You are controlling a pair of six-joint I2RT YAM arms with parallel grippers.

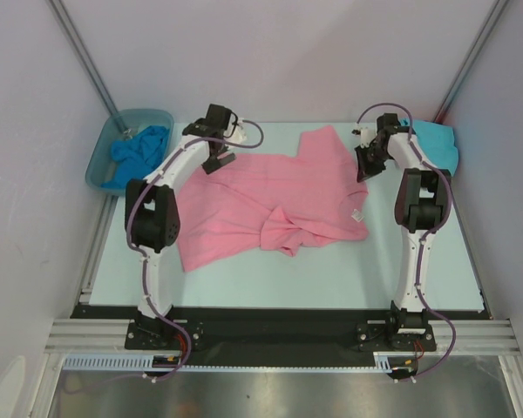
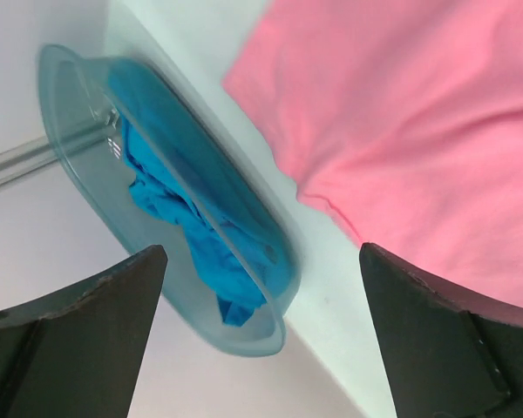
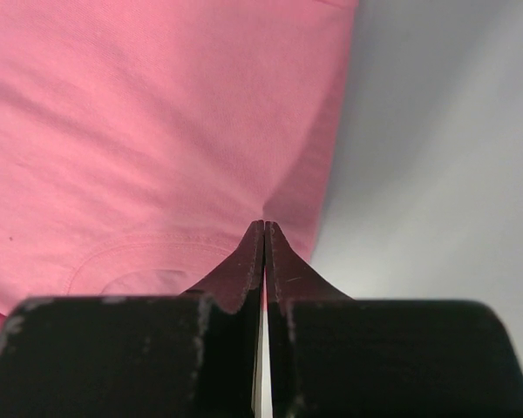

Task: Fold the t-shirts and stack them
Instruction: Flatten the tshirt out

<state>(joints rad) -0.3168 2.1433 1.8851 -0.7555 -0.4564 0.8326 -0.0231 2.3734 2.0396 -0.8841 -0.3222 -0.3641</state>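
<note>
Fingers of the left gripper are spread as wide as they go, with nothing between them. That gripper hangs above the far left edge of the pink t-shirt, close to the tub.

The right gripper has its fingers pressed flat together. Its tip sits right at the right-hand edge of the pink t-shirt, where cloth meets bare table. I cannot tell whether any cloth is caught in the tip.

The pink t-shirt lies spread across the middle of the table between the two arms. It is unfolded and rumpled, with a bunched ridge near its near edge and one sleeve reaching toward the far side. A small white label shows at its right side.

A blue t-shirt lies crumpled inside the tub, which stands at the far left corner of the table, just beside the wall. A turquoise t-shirt lies at the far right corner, partly hidden behind the right arm and apart from the pink one.
</note>
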